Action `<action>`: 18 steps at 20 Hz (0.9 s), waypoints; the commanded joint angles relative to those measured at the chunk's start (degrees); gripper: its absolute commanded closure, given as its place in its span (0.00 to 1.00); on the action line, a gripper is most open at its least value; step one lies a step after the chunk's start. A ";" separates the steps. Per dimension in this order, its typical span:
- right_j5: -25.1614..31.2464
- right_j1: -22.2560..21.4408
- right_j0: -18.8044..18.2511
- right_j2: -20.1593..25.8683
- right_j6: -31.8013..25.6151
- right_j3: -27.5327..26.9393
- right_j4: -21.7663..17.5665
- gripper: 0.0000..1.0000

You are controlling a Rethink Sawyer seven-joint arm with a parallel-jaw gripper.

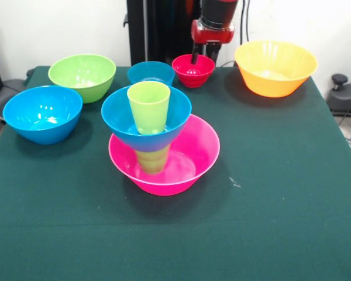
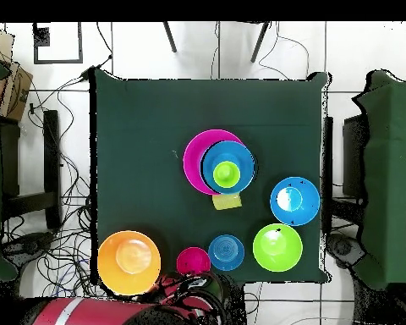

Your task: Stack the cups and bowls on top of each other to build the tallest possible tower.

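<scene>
four pieces stacked mid-table on the green cloth [image 1: 292, 193].
the tower [image 1: 155, 137]: pink bowl [image 1: 196, 155], cup, blue bowl [image 1: 120, 117], lime cup [image 1: 148, 105]. at twelve o'clock beyond, the gripper [image 1: 194, 58] dips into the red bowl [image 1: 193, 70]; grip state unclear.

On the green table [image 2: 139, 152] the tower [image 2: 223, 165] sits near the middle: a pink bowl [image 2: 194, 156], a blue bowl [image 2: 240, 165] over it, and a lime cup [image 2: 227, 173] inside that. Toward the robot's edge stand an orange bowl [image 2: 128, 262], a small red bowl [image 2: 193, 260], a small blue bowl [image 2: 227, 252], a green bowl [image 2: 277, 247] and another blue bowl [image 2: 294, 201]. The red arm [image 2: 96, 311] lies along the bottom.
</scene>
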 commanded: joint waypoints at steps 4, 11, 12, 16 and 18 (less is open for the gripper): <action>-9.72 4.23 3.57 0.20 8.77 -8.69 4.28 0.00; -10.97 4.01 2.22 1.11 8.04 -8.99 3.24 0.00; -11.81 4.11 2.19 1.07 8.14 -8.92 3.20 1.00; -12.28 3.99 1.40 1.69 8.26 -8.97 2.79 1.00; -12.31 3.94 0.96 1.99 8.34 -8.95 2.68 1.00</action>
